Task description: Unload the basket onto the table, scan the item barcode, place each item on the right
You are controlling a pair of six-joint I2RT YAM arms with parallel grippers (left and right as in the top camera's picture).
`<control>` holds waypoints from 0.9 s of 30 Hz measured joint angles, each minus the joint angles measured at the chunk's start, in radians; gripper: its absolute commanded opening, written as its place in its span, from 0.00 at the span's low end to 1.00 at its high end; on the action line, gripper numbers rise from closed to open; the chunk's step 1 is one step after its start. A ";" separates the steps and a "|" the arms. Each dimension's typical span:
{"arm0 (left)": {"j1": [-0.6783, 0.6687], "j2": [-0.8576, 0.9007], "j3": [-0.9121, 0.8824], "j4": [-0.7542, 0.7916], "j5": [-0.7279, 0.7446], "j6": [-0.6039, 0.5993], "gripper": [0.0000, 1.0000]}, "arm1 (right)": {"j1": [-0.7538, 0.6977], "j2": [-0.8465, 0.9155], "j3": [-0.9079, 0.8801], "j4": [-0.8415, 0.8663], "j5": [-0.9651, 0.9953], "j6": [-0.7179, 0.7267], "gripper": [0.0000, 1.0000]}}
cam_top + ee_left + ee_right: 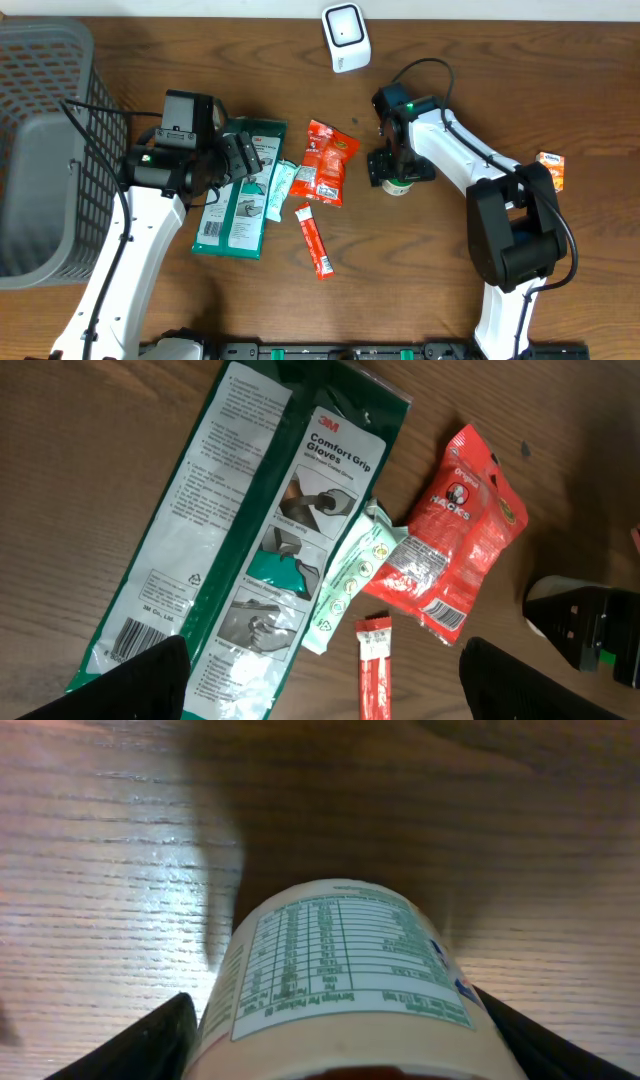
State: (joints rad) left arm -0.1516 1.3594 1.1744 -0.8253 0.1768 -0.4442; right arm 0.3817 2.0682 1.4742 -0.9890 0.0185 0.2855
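Basket (40,150): we see a grey mesh bin well out beyond the left gripper (322,670), on its outer side.
Left gripper: its jaws stand wide and hold nothing; it hovers above the table (440,290).
Gloves pack (250,530): a long green and white packet lies flat, partly under the left gripper's fingers (130,680).
Sachet (350,575): a pale green sachet lies ahead of the left gripper, its edge over the gloves pack.
Red stick (372,670): a slim red stick pack lies ahead of the left gripper, on the wood.
Red bag (460,530): a red snack bag lies ahead of the left gripper and touches the sachet.
Scanner (346,37): a white unit stands at the table's far edge, well apart from both hands.
Right gripper (335,1010): one finger stands close on each side of the tub (340,960); we cannot tell whether they press on it.
Tub, place: it sits between the right gripper's fingers.
Tub, look: it is white and round-walled, with a green-printed nutrition table facing the wrist camera, upside down in that view.
Orange packet (551,170): it lies well out to the right gripper's outer side.
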 measured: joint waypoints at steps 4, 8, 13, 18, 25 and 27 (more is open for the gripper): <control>0.000 0.000 0.000 0.000 0.000 0.000 0.87 | 0.000 0.000 0.000 0.000 0.000 -0.008 0.66; 0.000 0.000 0.000 0.000 0.000 0.000 0.87 | 0.000 0.000 0.000 0.000 0.000 -0.009 0.67; 0.000 0.000 0.000 0.000 0.000 0.000 0.87 | 0.000 0.000 0.000 0.000 0.000 -0.010 0.58; 0.000 0.000 0.000 0.000 0.000 0.000 0.87 | 0.000 0.000 0.021 -0.044 -0.003 -0.032 0.50; 0.000 0.000 0.000 0.000 0.000 0.000 0.87 | 0.000 -0.063 0.154 -0.142 -0.011 -0.077 0.46; 0.000 0.000 0.000 0.000 0.000 0.000 0.87 | 0.000 -0.122 0.180 -0.151 -0.018 -0.082 0.42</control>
State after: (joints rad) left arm -0.1516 1.3594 1.1744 -0.8249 0.1764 -0.4442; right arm 0.3817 1.9461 1.6547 -1.1400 0.0010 0.2035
